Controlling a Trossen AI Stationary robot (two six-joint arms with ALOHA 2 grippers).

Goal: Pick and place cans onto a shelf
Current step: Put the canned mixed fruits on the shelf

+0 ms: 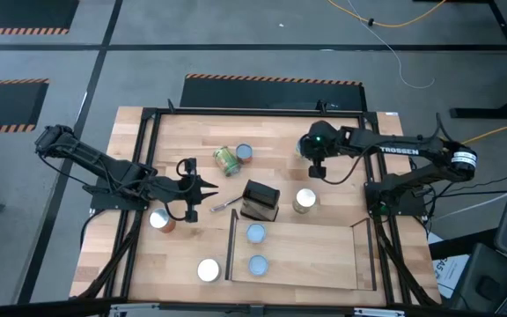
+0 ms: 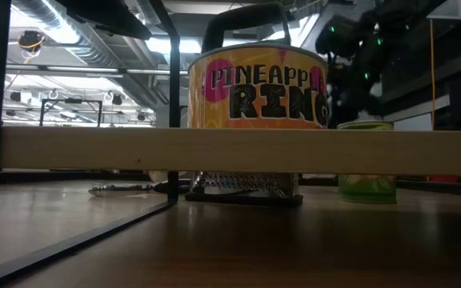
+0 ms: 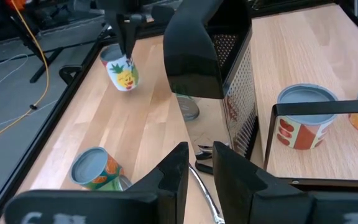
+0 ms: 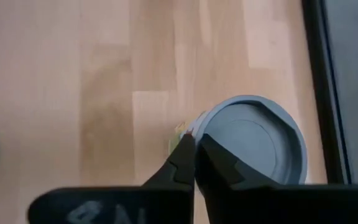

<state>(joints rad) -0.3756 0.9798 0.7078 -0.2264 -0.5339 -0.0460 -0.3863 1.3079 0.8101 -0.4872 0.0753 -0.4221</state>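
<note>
We see the right fingers (image 4: pixel 194 163) closed together at the rim of a grey-topped can (image 4: pixel 253 140) that they carry above the counter. The left fingers (image 1: pixel 206 196) sit slightly apart, holding nothing, near a black grater (image 1: pixel 260 200). We count eight cans from above; two stand on the light-wood, black-framed shelf (image 1: pixel 311 260).

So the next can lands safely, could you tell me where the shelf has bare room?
The shelf is bare from the two blue-topped cans at its left end across to its right end. It is crowded just outside it, around the black box and the pale-topped can.
</note>
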